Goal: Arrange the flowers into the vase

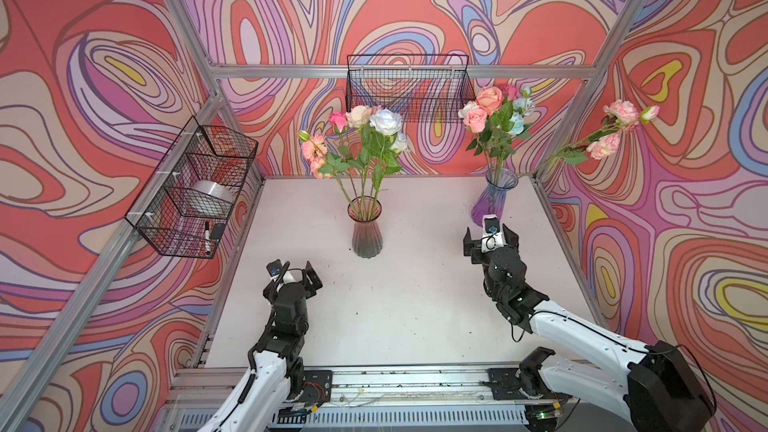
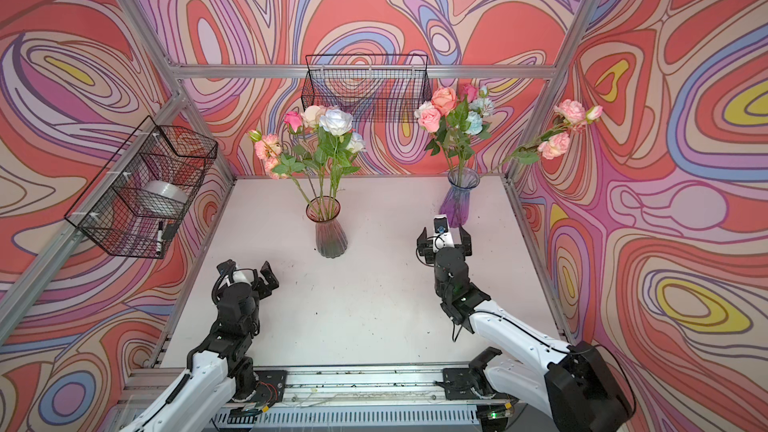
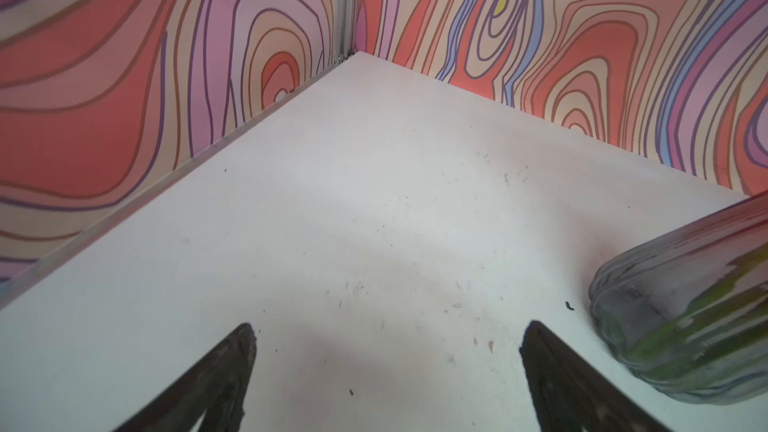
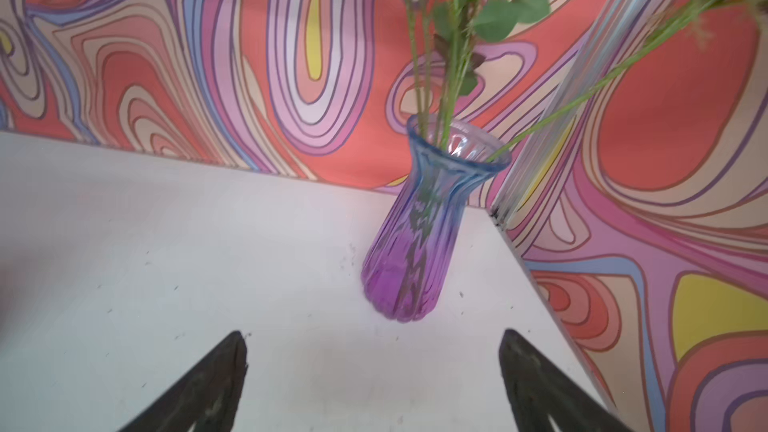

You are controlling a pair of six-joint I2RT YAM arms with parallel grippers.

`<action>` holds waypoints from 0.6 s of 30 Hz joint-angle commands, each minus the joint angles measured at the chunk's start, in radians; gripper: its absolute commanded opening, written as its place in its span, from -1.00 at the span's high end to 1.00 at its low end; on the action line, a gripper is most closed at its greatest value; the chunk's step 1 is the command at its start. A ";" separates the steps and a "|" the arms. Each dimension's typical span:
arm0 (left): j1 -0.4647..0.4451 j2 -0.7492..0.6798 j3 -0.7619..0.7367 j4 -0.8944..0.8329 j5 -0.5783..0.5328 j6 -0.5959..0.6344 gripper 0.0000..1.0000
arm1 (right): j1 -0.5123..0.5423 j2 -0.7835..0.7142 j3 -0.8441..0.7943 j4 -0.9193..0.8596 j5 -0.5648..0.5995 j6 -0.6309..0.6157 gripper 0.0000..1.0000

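Observation:
Two glass vases stand on the white table in both top views. The smoky grey-pink vase (image 1: 366, 229) (image 2: 330, 229) (image 3: 685, 317) holds several flowers (image 1: 368, 135) (image 2: 320, 135). The blue-to-purple vase (image 1: 494, 197) (image 2: 457, 198) (image 4: 417, 243) at the back right holds more flowers (image 1: 496, 116) (image 2: 453, 114), and one pink-bloomed stem (image 1: 611, 130) leans far right over its rim. My left gripper (image 1: 293, 271) (image 2: 246, 275) (image 3: 386, 334) is open and empty, to the near left of the grey vase. My right gripper (image 1: 491, 235) (image 2: 444, 237) (image 4: 374, 340) is open and empty, just in front of the purple vase.
A wire basket (image 1: 187, 193) on the left wall holds a tape roll (image 1: 210, 197) and a marker (image 1: 206, 238). Another wire basket (image 1: 409, 87) hangs on the back wall. Aluminium frame posts (image 4: 582, 89) edge the table, and the arms' base rail (image 1: 395, 380) runs along the front.

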 commanded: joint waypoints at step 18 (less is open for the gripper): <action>0.173 0.845 0.115 0.801 0.275 0.298 -1.00 | -0.415 0.273 -0.063 0.258 -0.513 0.033 -0.97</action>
